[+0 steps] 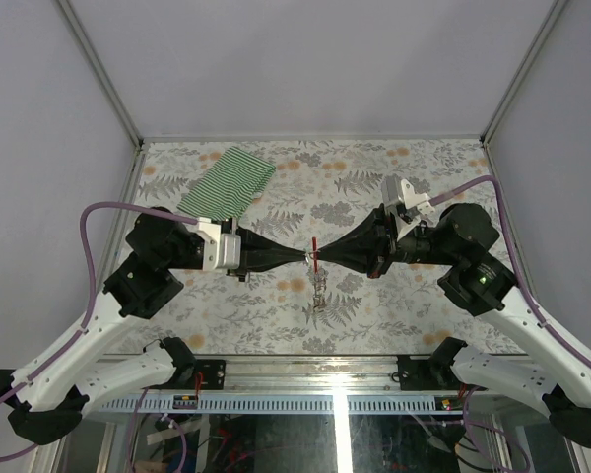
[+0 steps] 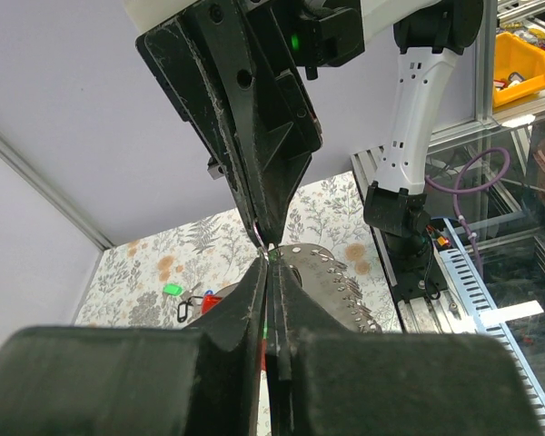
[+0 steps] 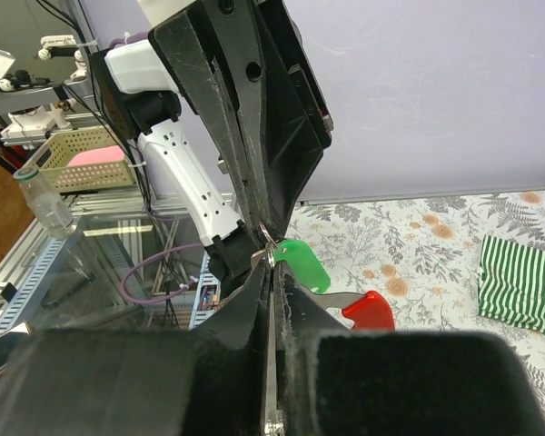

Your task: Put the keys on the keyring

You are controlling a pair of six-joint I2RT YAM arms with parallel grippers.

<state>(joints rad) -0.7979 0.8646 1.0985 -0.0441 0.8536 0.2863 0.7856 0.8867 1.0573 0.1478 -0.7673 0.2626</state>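
L gripper [image 1: 302, 258], R gripper [image 1: 326, 260] tip-to-tip; keys [image 1: 318, 288] held in the air between them

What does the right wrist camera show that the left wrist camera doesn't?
Only the right wrist view: the green-and-white striped cloth, a beige basket and a clear bottle. Only the left wrist view: a small black clip and a yellow bin. Both: the left gripper and right gripper shut, tip to tip, a green tag, a red tag and the floral table.

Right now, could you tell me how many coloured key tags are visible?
2 in the right wrist view: a green tag at centre, a red tag just lower right; more may be hidden.
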